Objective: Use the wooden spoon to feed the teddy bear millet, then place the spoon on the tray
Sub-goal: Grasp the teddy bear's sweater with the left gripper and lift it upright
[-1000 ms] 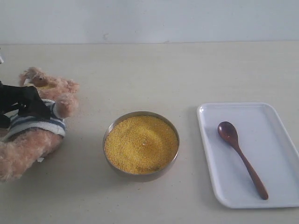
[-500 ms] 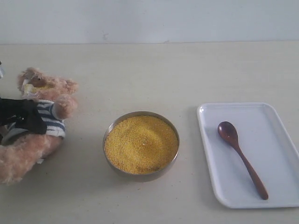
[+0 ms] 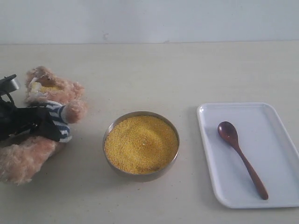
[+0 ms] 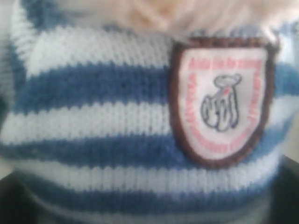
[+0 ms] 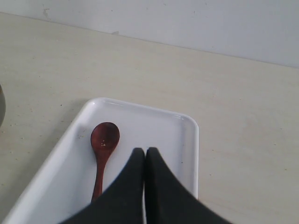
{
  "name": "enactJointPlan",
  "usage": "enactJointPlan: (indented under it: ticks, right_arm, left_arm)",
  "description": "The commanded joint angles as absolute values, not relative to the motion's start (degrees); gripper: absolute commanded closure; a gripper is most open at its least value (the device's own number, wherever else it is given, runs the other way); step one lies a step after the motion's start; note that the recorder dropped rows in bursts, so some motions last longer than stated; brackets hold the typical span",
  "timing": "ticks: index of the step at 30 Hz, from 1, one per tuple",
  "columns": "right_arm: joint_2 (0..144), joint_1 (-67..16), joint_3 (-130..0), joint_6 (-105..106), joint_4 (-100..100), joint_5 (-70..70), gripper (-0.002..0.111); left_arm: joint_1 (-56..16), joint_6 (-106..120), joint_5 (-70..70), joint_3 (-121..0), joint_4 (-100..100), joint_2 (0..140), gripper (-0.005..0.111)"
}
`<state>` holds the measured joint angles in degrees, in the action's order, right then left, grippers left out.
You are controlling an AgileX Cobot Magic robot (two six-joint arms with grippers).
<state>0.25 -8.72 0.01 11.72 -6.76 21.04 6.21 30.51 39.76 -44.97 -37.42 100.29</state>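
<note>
The black left gripper [image 3: 44,123] is just starting to close around the torso of a fluffy light-brown plush teddy bear [image 3: 28,156] in a navy-and-white striped knit shirt. In the left wrist view the shirt fills the frame, with its shield-shaped, brown-edged white chest badge [image 4: 219,100] in plain sight and dark finger shapes at the two lower corners. The bear lies on its back at the left edge of the pale beige table [image 3: 154,70], with yellow grains on its muzzle.

Beside it, near the table's middle, stands a round shallow metal bowl [image 3: 140,113], filled with fine bright-yellow millet [image 3: 141,143].

The black right gripper [image 5: 145,151] has its fingers pressed together with nothing between them. It is held up short of a flat white rectangular plastic tray [image 5: 182,135] with rounded corners, well to the right of the bowl. A slim dark reddish-brown wooden spoon [image 5: 103,144] lies on the tray well away from the fingertips, bowl side up.
</note>
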Motion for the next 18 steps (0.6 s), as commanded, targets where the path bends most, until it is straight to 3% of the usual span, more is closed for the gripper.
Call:
enactJointPlan:
  ticks: [1, 4, 10, 18]
  right_arm:
    - [0.0, -8.5, 0.0, 11.9, -6.9, 20.5, 0.109]
    - [0.0, -8.5, 0.0, 11.9, -6.9, 20.5, 0.109]
    - [0.0, -8.5, 0.0, 11.9, -6.9, 20.5, 0.109]
    - [0.0, -9.1, 0.0, 11.9, -6.9, 20.5, 0.109]
  left_arm:
    - [6.0, 31.1, 41.7, -45.9, -37.0, 100.2, 0.048]
    - [6.0, 32.0, 46.8, -48.1, -35.2, 99.0, 0.104]
    - [5.0, 36.7, 52.1, -50.4, -33.0, 95.4, 0.103]
    - [-3.9, 40.4, 53.2, -50.4, -23.1, 92.2, 0.103]
